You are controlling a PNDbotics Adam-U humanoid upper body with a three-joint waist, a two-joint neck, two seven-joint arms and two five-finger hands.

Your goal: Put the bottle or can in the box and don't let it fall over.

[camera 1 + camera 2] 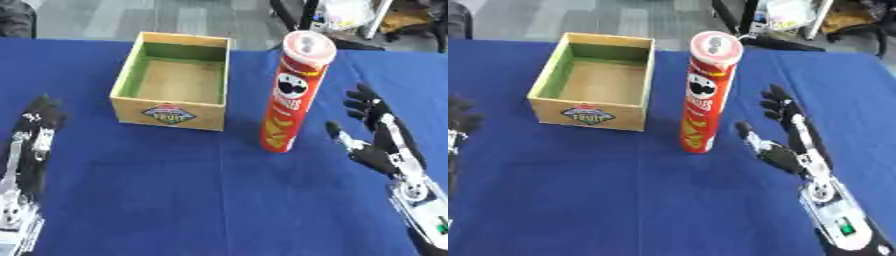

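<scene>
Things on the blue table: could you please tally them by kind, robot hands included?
Red chip can, standing upright: 1
Wooden box, nothing inside: 1
Robot hands, left hand and right hand, both open: 2
Total: 4

The can (293, 92) stands upright on the surface (219, 200), just to the left of the right hand (381, 142) and apart from it, level with its fingers. Left of the can, a little farther from that hand, sits the box (175, 82), beside the can, not touching. The left hand (35, 135) hovers at the left edge, nearer than the box and well apart from the can.
</scene>
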